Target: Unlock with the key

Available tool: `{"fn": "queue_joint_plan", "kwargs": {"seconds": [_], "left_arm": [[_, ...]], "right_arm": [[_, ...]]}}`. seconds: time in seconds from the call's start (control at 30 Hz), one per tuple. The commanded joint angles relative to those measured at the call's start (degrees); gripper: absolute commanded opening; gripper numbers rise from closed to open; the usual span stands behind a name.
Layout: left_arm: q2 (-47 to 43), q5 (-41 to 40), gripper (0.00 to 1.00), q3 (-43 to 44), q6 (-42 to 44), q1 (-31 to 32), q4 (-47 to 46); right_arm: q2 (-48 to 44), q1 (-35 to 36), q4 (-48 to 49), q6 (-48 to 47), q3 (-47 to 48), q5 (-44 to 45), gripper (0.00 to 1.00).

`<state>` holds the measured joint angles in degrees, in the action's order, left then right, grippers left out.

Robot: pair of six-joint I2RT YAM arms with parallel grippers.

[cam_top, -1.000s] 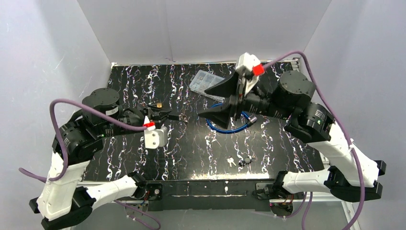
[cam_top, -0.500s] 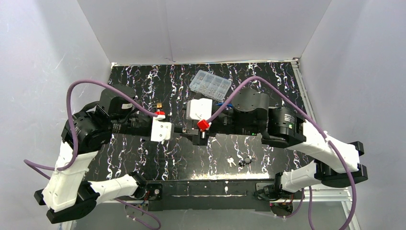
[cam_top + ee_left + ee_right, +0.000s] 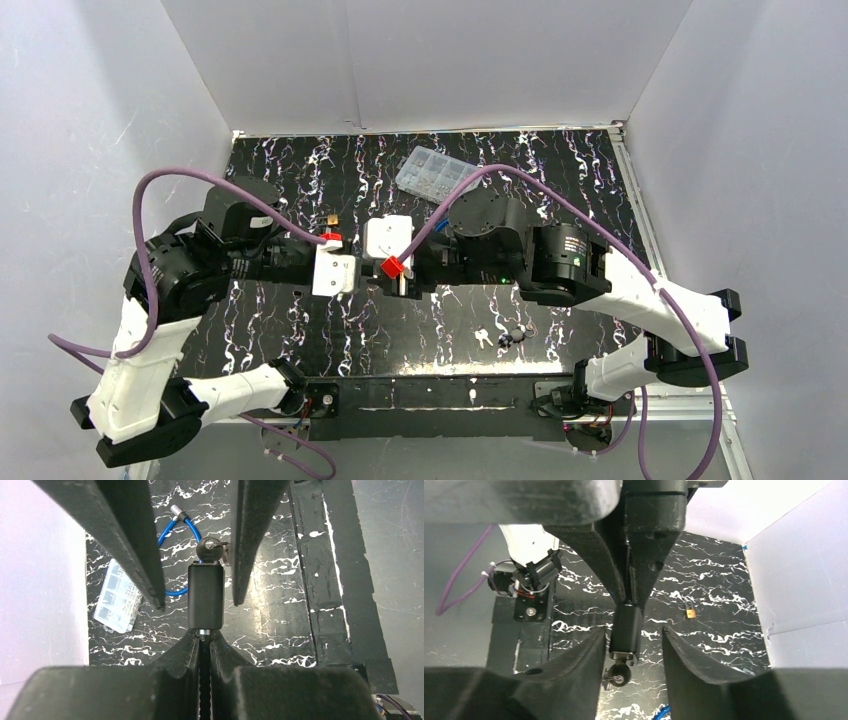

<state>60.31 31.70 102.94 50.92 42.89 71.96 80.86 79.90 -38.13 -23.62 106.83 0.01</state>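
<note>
Above the middle of the counter (image 3: pixel 560 210), a little toward its left edge, the two arms meet tip to tip, each forearm stretched roughly level and pointing at the other. The left gripper (image 3: pixel 205 642) is clamped narrow on the rear neck of the black lock body (image 3: pixel 205 597) and holds it out in the air. The key (image 3: pixel 210 550) sits in the far end of the lock, its round head sticking out. The right gripper (image 3: pixel 630 647) faces it head-on with its jaws partly apart. One finger stands on each side of the lock's end, and neither clearly touches the key.

The step in hand looks to be the grasp on the lock body, past the key. It would likely go best if the right gripper centres the lock body between its pads, pinches it, and then pulls it away from the left gripper. The left grip needs to stay firm against that pull. A blue cable (image 3: pixel 176 593) and a clear organiser box (image 3: pixel 114 597) lie on the counter below, well apart from the grasp.
</note>
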Motion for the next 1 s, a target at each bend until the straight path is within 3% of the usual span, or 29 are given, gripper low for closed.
{"fn": "queue_joint_plan", "kwargs": {"seconds": [0.0,0.03,0.13,0.17,0.27,0.37,0.73,0.97], "left_arm": [[-0.60,0.09,0.00,1.82,-0.97,0.19,-3.30],[-0.70,0.28,0.00,2.06,-1.28,0.20,-3.77],[-0.59,1.49,0.00,3.35,-2.24,0.18,-3.94],[-0.58,1.67,0.00,3.73,-2.82,0.21,-3.97],[-0.72,0.87,0.39,4.20,-2.97,0.18,-4.07],[-1.54,-1.14,0.52,4.36,-2.59,0.17,-4.43],[-1.37,0.53,0.50,6.55,-0.64,0.17,0.04],[-2.11,-2.04,0.46,2.89,-1.20,0.18,-9.23]], "right_arm": [[0.28,0.27,2.11,2.28,1.56,-0.60,0.44],[0.51,0.28,2.62,2.75,1.44,-0.39,0.37],[0.44,0.26,4.40,3.57,0.90,3.79,0.02],[0.11,0.26,5.34,3.74,0.14,4.75,0.01],[-2.52,0.09,8.79,3.58,-3.07,5.87,0.01],[-5.71,-0.39,11.59,3.56,-6.94,5.70,0.01],[-8.54,-0.87,13.51,4.52,-10.03,3.97,0.01],[-7.66,-0.88,13.91,5.61,-9.18,2.00,0.01]]}}
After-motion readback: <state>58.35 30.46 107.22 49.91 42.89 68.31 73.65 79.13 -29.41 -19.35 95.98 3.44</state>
